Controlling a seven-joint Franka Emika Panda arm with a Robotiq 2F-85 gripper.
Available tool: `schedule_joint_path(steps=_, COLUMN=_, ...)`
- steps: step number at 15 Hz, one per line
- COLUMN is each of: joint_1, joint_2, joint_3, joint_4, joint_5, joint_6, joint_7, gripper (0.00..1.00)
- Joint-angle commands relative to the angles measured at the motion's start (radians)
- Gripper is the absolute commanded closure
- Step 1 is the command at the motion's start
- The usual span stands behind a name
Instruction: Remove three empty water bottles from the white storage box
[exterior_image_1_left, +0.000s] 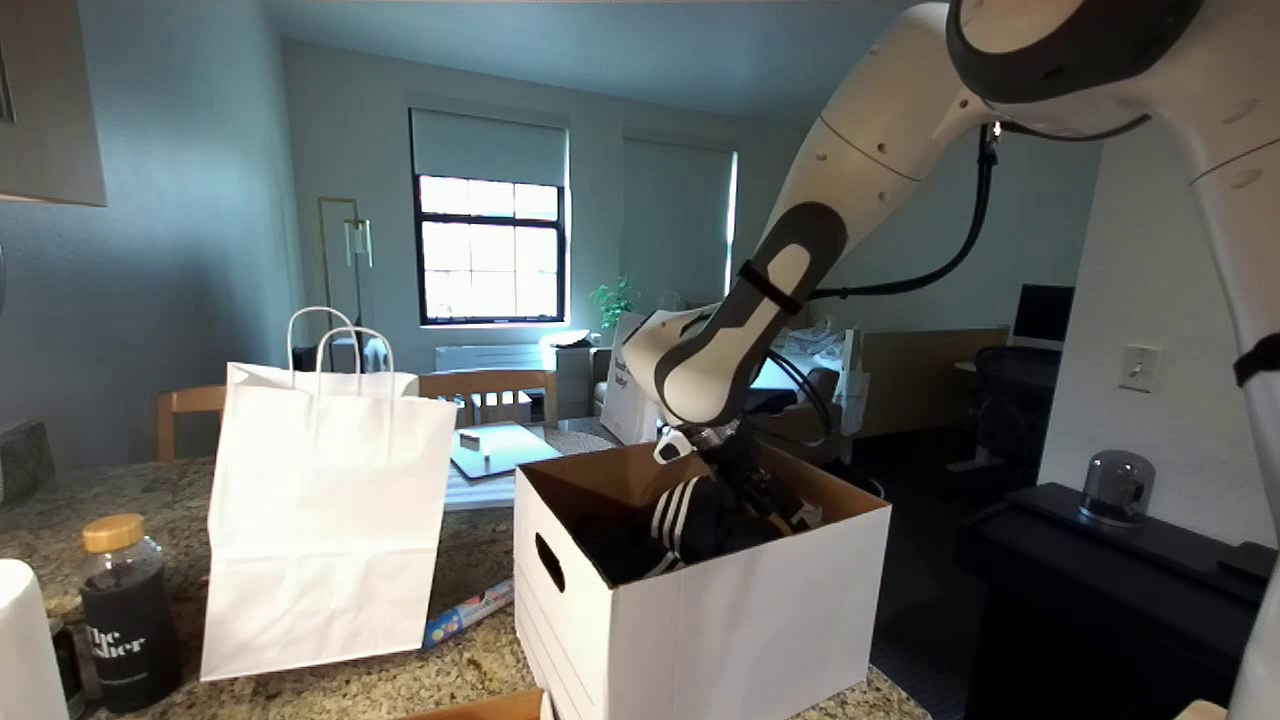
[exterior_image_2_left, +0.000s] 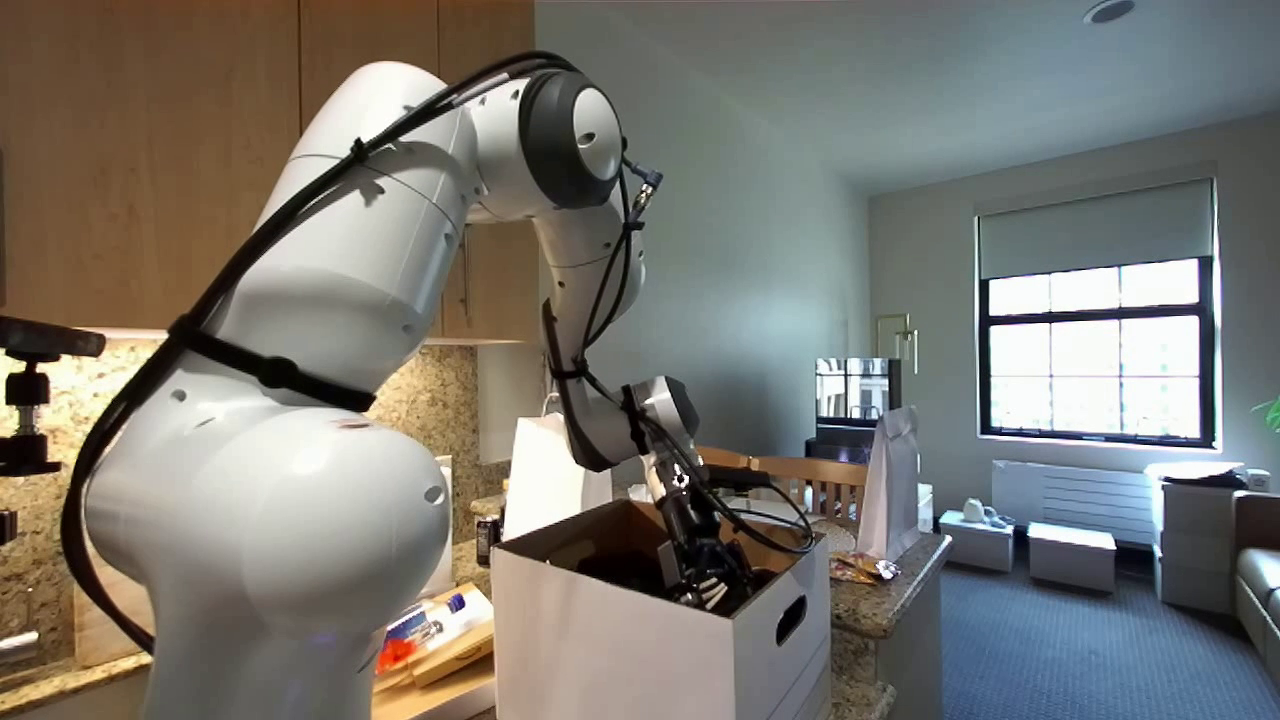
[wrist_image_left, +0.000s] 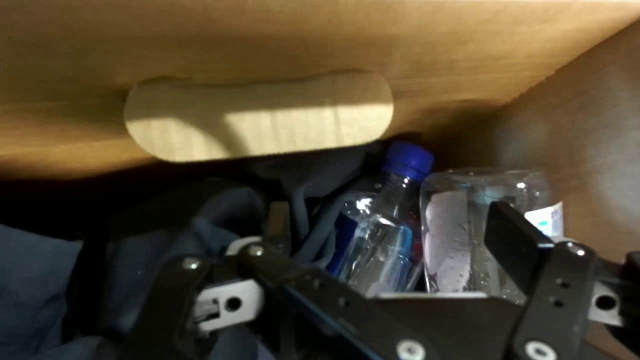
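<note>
Both exterior views: white storage box (exterior_image_1_left: 740, 635), 1. Inside, wrist view: gripper (wrist_image_left: 392, 222), spread wide, nothing held; blue-capped water bottle (wrist_image_left: 387, 237), 1, right of centre; dark cloth (wrist_image_left: 210, 215) left; clear container (wrist_image_left: 470, 237), 1, right.

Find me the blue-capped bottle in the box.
In the wrist view, the blue-capped bottle lies right of centre in the white storage box, just left of a clear container.
</note>
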Motion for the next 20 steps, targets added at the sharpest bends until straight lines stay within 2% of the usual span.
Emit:
schedule_joint_path(steps=1, joint_1=-0.008, joint_2=-0.029, joint_3=0.024, joint_4=-0.002, joint_5=0.078, joint_6=-0.022, joint_7=-0.012, gripper=0.0)
schedule_joint_path(steps=6, joint_1=0.016, joint_2=-0.026, joint_3=0.049, joint_4=0.016, joint_5=0.109, joint_6=-0.035, joint_7=-0.01, gripper=0.0)
schedule_joint_path(steps=11, joint_1=0.011, joint_2=0.018, joint_3=0.062, joint_4=0.048, joint_5=0.148, joint_6=-0.086, joint_7=-0.038, gripper=0.0)
schedule_joint_path(steps=20, joint_1=-0.016, joint_2=0.189, joint_3=0.049, joint_4=0.196, joint_5=0.178, joint_6=-0.165, joint_7=-0.185, gripper=0.0)
